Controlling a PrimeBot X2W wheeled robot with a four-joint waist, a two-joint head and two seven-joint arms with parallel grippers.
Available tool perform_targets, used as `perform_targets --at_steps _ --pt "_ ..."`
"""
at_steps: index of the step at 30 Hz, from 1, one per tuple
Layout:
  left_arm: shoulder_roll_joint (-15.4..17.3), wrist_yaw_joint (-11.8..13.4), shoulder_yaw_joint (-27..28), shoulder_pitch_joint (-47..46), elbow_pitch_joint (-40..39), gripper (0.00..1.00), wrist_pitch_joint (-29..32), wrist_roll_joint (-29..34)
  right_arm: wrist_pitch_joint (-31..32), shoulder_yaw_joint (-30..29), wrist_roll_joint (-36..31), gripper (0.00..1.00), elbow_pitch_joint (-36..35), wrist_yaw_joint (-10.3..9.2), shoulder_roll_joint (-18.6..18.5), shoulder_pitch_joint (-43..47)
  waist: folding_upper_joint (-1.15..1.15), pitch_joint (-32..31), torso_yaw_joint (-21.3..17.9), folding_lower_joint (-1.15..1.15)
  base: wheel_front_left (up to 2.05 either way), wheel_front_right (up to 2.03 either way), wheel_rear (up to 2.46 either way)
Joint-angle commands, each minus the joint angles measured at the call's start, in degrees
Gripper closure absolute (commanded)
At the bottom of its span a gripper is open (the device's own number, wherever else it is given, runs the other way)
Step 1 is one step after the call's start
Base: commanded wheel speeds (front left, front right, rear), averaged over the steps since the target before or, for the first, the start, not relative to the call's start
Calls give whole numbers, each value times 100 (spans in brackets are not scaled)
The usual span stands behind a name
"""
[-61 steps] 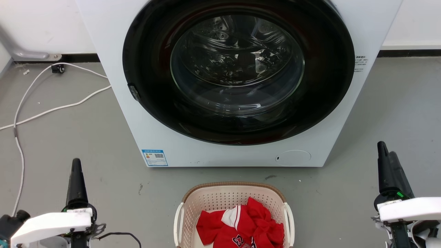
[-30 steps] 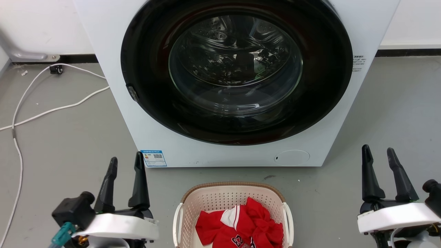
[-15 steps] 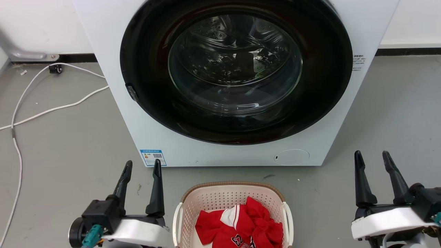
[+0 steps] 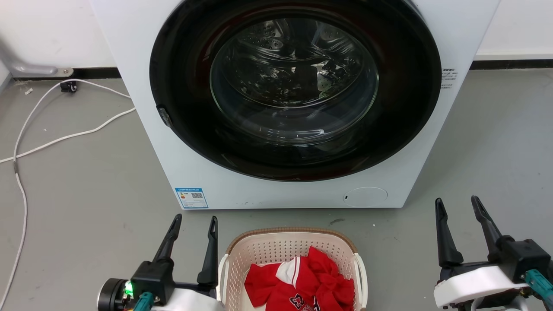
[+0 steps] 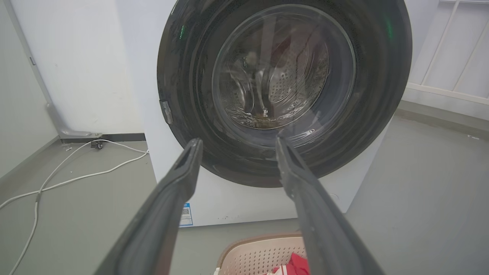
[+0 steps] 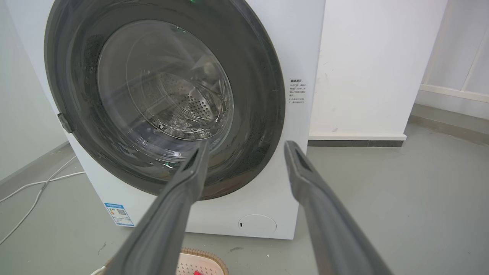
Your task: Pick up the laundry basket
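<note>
One laundry basket sits between left gripper and right gripper, both spread

A blue-and-white label with a QR code sits at the lower left of the washing machine front; its print is too small to read. A block of small dark characters right of the door is equally illegible. The red garment in the laundry basket shows part of a dark numeral, cut off by the bottom edge.

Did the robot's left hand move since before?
Yes. In the head view the left hand slid right, from well left of the washer's blue sticker to just below it, beside the laundry basket.
</note>
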Motion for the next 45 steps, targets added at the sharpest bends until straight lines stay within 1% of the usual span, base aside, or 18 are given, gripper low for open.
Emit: perform_targets --at_steps 1,8,11,14,23,32,45 --pt "21 -16 -25 30 0 0 -52 118 -42 18 -113 0 -28 -2 -16 13 0 -2 1 0 0 0 0" --pt "-52 -102 -53 62 60 0 -130 331 -125 39 -410 0 -43 -2 -16 53 0 1 -2 0 0 0 0" --pt "-92 -205 17 93 61 0 -163 376 -156 51 -554 0 -64 -2 -16 53 0 5 -3 0 0 0 0" --pt "-199 -289 162 134 43 0 -195 365 -183 50 -652 0 -91 -2 -16 60 0 9 -5 0 0 0 0" --pt "-372 -546 417 194 2 0 -283 780 -277 68 -975 0 -113 -2 -15 67 0 17 -9 0 0 0 0" --pt "-457 -683 551 207 61 0 -277 848 -270 70 -857 0 -61 -2 -15 45 0 12 -12 0 0 0 0" --pt "-501 -754 610 228 97 0 -277 870 -270 62 -792 0 -26 -2 -15 43 0 68 -14 0 0 0 0"
